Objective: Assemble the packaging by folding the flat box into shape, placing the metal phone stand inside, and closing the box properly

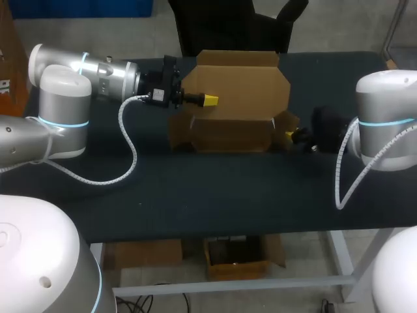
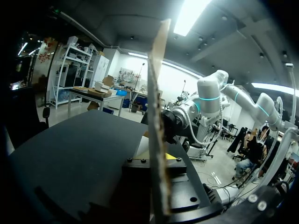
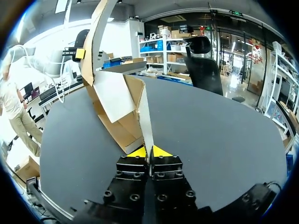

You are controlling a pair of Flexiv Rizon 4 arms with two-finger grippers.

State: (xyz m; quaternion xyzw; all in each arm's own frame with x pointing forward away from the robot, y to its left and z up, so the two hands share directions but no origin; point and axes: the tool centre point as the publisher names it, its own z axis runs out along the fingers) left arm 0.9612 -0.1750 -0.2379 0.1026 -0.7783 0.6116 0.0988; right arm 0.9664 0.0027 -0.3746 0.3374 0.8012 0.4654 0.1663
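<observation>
A brown cardboard box stands at the back middle of the dark table, its wide lid panel raised behind it. My left gripper comes in from the left and is shut on the lid panel. In the left wrist view the panel runs edge-on between my left gripper fingers. My right gripper is at the box's right end, shut on a thin side flap. The yellow tips of my right gripper pinch that flap, with the box just ahead. No phone stand shows in any view.
The dark table top stretches bare in front of the box to the near edge. My left arm's white cable loops down onto the table at the left. My right arm's cable hangs at the right.
</observation>
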